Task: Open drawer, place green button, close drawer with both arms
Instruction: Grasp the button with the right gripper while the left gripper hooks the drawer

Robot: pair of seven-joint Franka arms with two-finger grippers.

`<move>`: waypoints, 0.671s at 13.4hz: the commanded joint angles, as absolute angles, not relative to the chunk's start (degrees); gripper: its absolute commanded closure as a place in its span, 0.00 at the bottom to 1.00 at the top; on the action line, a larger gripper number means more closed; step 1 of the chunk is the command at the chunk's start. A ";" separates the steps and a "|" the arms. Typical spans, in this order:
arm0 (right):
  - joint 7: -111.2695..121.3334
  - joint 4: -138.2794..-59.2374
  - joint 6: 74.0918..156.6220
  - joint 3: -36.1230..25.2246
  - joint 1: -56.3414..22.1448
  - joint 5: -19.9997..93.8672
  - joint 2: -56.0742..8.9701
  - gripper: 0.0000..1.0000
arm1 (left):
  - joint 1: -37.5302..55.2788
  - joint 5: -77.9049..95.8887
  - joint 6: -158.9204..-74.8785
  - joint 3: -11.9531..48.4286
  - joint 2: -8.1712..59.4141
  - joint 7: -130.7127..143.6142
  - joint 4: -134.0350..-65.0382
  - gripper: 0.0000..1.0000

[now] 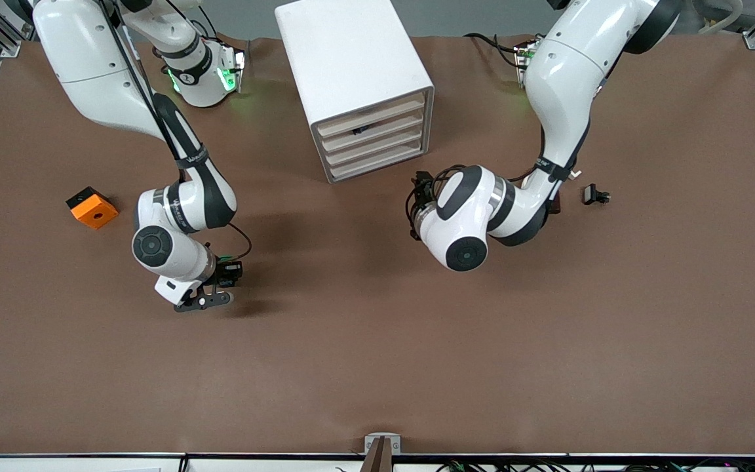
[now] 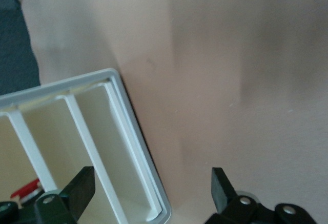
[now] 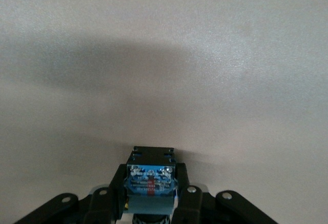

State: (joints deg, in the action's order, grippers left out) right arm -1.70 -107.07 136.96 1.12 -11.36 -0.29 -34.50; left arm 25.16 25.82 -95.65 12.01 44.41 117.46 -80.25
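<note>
In the lower left of the front view, the right gripper is low at the brown table, and its fingers look closed around something small and dark. The orange block lies apart from it, in the middle left of the frame. The white drawer cabinet stands at the top centre, and all its drawers look shut. The left gripper hangs just below and right of the cabinet, near its drawer fronts, and is moving. A small black part lies in the right of the frame.

In the left wrist view, the left gripper has its fingers spread wide with nothing between them. A corner of the cabinet fills the lower left of the frame.

In the right wrist view, at the bottom centre, the right gripper is shut on the button; its black body and blue-grey base show between the fingers, and the green cap is hidden.

I judge that the picking step is in hand, while the drawer is not yet open. The next move calls for lifting the button, and for the left gripper to pull a drawer out.

Only the right wrist view shows closely what is held; only the front view shows where both arms stand.
</note>
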 commanded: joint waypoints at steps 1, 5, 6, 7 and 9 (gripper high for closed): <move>-2.11 -106.61 136.59 1.50 -10.81 0.18 -34.10 0.84 | 26.10 30.48 -95.54 11.78 46.57 120.84 -79.10 0.00; -2.11 -105.56 133.70 1.49 -10.99 0.18 -30.60 0.82 | 26.98 35.15 -95.19 11.78 48.77 123.49 -79.19 0.00; -2.37 -104.69 131.07 1.49 -11.16 0.18 -29.63 0.82 | 27.33 35.50 -94.92 11.78 49.21 124.01 -79.28 0.00; -4.46 -103.55 127.74 1.49 -11.60 0.18 -28.40 0.82 | 27.94 35.68 -94.75 11.78 49.91 125.06 -79.28 0.00; -9.20 -101.87 122.02 1.58 -13.44 0.18 -26.03 0.83 | 29.26 35.77 -94.66 11.86 50.71 126.56 -79.37 0.00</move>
